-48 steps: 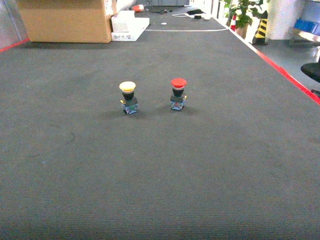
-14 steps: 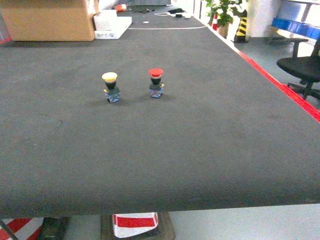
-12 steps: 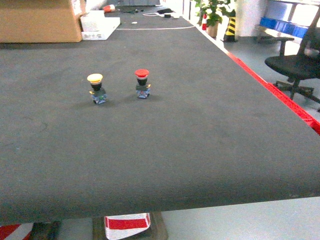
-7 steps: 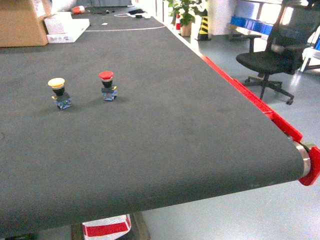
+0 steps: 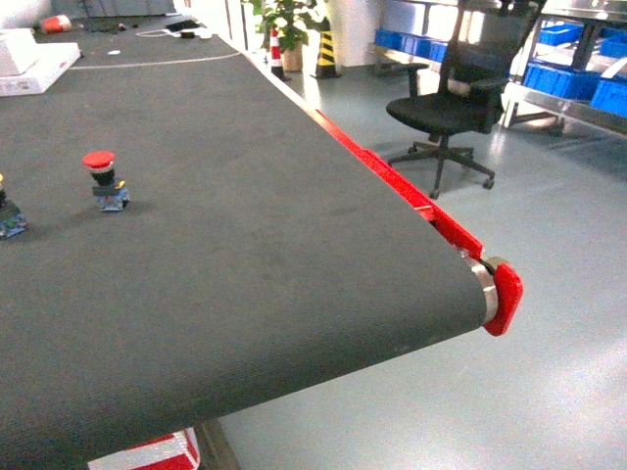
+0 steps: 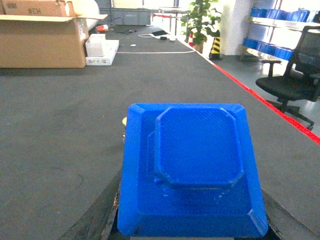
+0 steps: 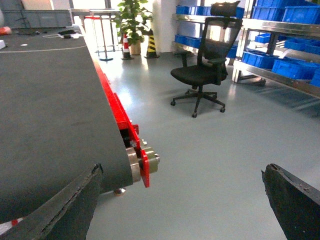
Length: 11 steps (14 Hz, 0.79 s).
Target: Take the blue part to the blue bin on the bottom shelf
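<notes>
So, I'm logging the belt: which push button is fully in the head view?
The red-capped button. The other button, to its left, is cut off by the frame edge, with only its base showing.

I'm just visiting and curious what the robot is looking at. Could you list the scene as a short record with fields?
surface: black conveyor belt with a red side rail
on belt: red-capped push button, upright
left gripper: carrying a blue part
right gripper: open, empty, over the floor
background: office chair, blue bins on steel shelving, potted plant
</notes>
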### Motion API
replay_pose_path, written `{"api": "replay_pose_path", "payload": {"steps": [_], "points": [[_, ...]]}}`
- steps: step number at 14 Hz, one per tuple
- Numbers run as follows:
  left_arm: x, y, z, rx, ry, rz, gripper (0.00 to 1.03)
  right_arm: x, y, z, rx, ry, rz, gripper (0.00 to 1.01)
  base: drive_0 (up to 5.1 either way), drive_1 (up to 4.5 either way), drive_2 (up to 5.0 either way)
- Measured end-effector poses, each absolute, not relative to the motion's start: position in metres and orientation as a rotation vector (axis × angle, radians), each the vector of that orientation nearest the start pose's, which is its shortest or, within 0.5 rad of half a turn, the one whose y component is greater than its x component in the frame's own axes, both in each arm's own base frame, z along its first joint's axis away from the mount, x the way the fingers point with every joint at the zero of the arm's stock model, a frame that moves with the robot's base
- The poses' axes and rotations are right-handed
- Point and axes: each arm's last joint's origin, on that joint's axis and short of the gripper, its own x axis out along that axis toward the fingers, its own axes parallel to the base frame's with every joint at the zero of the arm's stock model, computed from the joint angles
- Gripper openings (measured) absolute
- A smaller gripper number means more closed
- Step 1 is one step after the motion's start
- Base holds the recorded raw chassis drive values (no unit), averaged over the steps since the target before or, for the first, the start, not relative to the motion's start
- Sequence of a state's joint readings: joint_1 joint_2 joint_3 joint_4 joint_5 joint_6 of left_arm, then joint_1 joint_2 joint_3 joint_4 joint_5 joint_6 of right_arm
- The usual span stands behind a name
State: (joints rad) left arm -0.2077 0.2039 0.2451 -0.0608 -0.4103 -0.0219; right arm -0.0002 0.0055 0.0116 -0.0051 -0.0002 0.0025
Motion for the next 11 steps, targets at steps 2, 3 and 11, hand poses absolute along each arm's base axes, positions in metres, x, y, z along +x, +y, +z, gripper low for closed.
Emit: {"api": "replay_pose_path", "payload": {"steps": [2,3,11], "points": [[0.0983,-0.0089,0.2251,-0.016,0.017,0.203,0.43,0.0973,0.0000,0.1666,0.002,-0.001,0.000,0.98,-1.5,-1.47,-1.5],[0.0983,-0.0089,0.2251,-0.016,0.017,0.203,0.43,0.0973,0.0000,0.1666,0.002,-0.001,0.000,0.98,-1.5,-1.47,-1.5],[0.0983,-0.0089,0.2251,-0.016,0.017,0.203,0.43,0.0973,0.0000,0.1666,0.002,-0.001,0.000,0.98,-1.6,-1.61,-1.6]]}}
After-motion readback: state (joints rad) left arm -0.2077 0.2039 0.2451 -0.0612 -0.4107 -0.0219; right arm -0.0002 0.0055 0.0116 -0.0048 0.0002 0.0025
